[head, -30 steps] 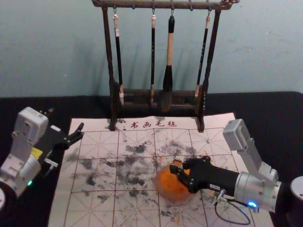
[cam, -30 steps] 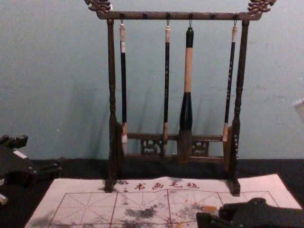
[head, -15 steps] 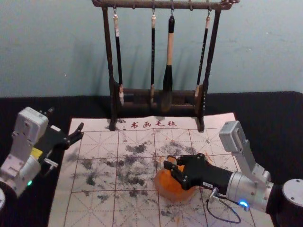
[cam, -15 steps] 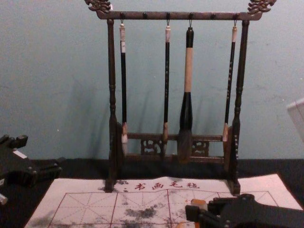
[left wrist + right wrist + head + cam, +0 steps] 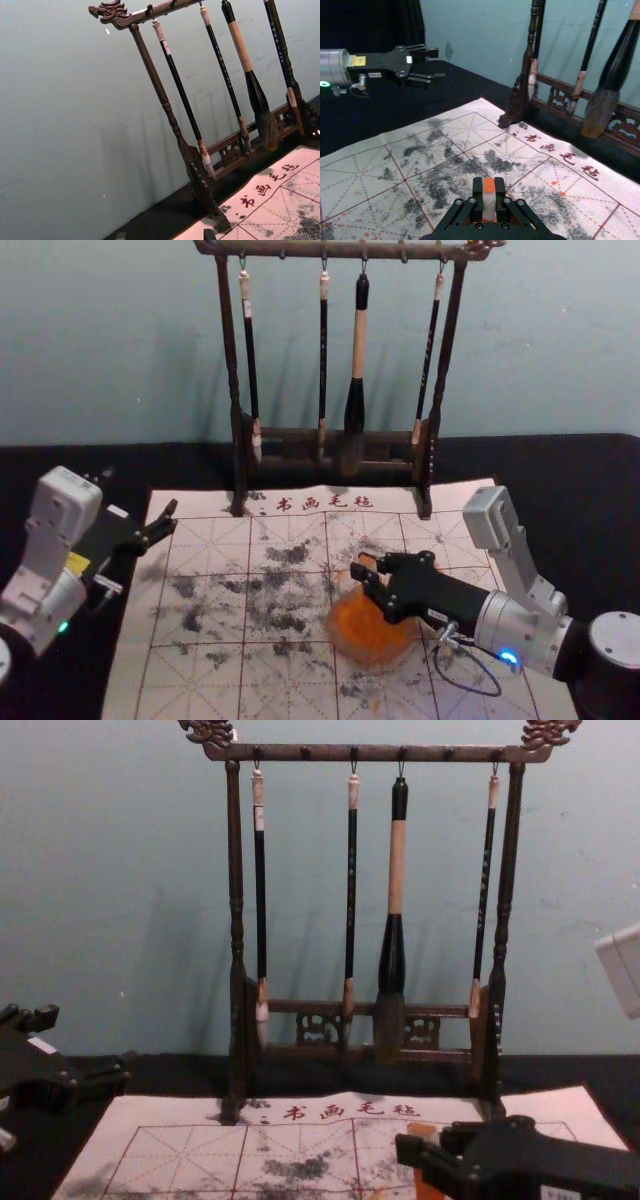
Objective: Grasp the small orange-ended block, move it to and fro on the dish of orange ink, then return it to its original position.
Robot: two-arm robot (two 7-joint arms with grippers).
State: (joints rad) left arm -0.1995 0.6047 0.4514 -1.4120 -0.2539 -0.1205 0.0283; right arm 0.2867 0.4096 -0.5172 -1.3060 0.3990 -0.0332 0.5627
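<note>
Block [image 5: 489, 206] snug between the fingers [image 5: 477, 192] of the right gripper [image 5: 367, 564]

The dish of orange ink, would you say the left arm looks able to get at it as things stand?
Probably not freely: the right gripper, holding the block, reaches across the far side of the dish and could get in the way, though the near side looks uncovered. The left gripper is open.

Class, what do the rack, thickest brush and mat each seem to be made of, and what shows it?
Rack: probably dark, faintly glossy wood, with carved openwork.
Thickest brush: tip of fine, hair-like strands; pale, matte grip, perhaps wood.
Mat: probably cloth or felt, matte, with a gently wavy edge.
</note>
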